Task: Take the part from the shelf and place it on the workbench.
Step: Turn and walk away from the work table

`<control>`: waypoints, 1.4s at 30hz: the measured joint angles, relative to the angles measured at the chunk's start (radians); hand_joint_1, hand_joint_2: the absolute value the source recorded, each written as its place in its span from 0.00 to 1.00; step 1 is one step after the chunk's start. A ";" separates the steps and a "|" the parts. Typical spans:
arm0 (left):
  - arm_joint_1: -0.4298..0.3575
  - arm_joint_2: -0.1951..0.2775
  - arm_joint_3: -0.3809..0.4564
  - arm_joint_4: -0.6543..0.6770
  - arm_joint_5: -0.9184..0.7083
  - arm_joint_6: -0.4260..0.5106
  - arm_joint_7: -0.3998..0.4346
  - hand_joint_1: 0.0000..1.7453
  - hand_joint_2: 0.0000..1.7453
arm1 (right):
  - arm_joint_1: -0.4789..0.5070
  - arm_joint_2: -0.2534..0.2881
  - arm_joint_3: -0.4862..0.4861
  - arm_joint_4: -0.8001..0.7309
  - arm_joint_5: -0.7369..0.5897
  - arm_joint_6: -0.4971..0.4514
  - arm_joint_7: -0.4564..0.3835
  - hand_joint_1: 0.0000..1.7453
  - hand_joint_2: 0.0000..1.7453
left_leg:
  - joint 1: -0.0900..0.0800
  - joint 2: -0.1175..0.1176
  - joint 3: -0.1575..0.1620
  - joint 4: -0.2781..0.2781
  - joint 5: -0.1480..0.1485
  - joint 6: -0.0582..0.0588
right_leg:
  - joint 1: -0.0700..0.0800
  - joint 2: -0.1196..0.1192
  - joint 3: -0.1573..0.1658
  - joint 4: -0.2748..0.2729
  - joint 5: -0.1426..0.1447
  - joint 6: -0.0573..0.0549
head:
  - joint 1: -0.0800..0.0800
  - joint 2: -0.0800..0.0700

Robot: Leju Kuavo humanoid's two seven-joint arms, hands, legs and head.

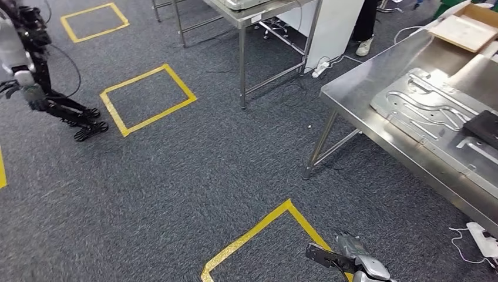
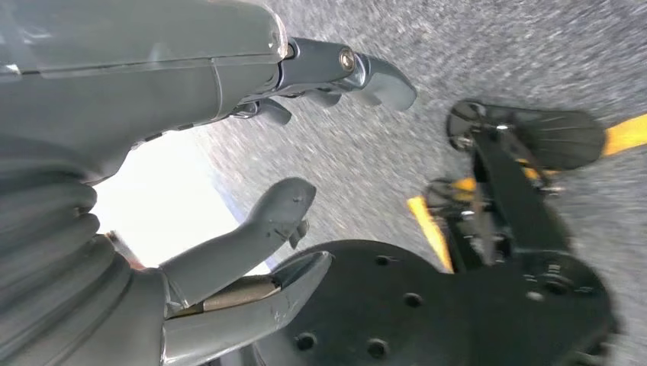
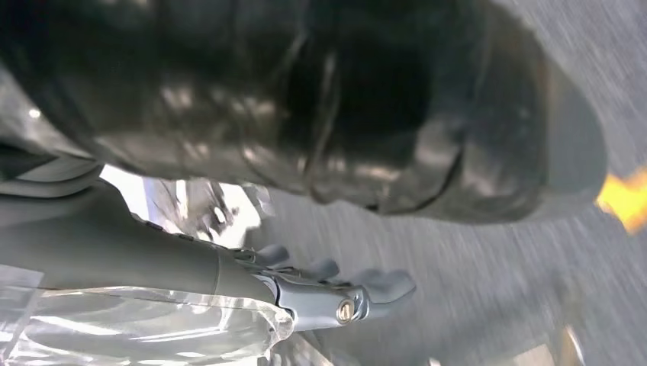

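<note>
Quick status from me. My left hand (image 2: 175, 84) hangs low over the grey carpet (image 1: 194, 176). The wrist view shows its fingers (image 2: 381, 76) stretched out and the thumb (image 2: 275, 210) well apart from them, with nothing in between. So that one is loose and holds nothing.

My right hand (image 1: 346, 258) pokes in at the bottom of the head view, right over a corner of yellow floor tape (image 1: 258, 229). From its wrist camera the fingers (image 3: 381, 286) look straight and spread, and I don't see anything in them. The picture is pretty blurry and the thumb is hidden, though.

The metal part (image 1: 423, 108) isn't with me at all. It's a flat stamped sheet with raised ribs, lying on the steel workbench (image 1: 405, 61) off to my right, near the bench's front edge. A flat black thing (image 1: 484, 126) sits on the part's far right end, but I can't tell what it is. Further back on the same bench there's a cardboard box (image 1: 467, 29).

Other stuff around:
- a second steel table (image 1: 258, 14) straight ahead
- a white power strip (image 1: 322, 67) on the carpet between that table and the workbench
- someone's white shoe (image 1: 364, 47) just past the power strip
- another robot (image 1: 59, 108) standing far left, beside a yellow tape square (image 1: 181, 81)
</note>
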 joint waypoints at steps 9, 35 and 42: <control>0.016 0.008 -0.001 0.000 -0.009 -0.026 0.004 0.00 1.00 | 0.179 -0.011 -0.201 0.071 -0.236 0.230 0.016 0.00 0.00 | 0.007 -0.108 -0.024 0.039 -0.016 -0.037 | -0.012 0.057 0.079 -0.188 0.111 -0.013 | 0.000 0.000; 0.024 0.034 -0.009 0.000 -0.002 -0.010 0.037 0.00 1.00 | 0.314 0.046 -0.440 0.131 -0.328 0.364 0.088 0.00 0.00 | -0.004 -0.054 0.035 0.004 -0.028 -0.003 | -0.011 0.033 0.052 -0.085 0.070 0.001 | 0.000 0.000; 0.023 0.033 -0.009 0.000 0.001 0.000 0.043 0.00 1.00 | 0.311 0.054 -0.441 0.136 -0.315 0.381 0.085 0.00 0.00 | 0.000 -0.072 -0.001 0.051 -0.050 -0.045 | -0.007 0.042 0.102 -0.199 0.107 -0.036 | 0.000 0.000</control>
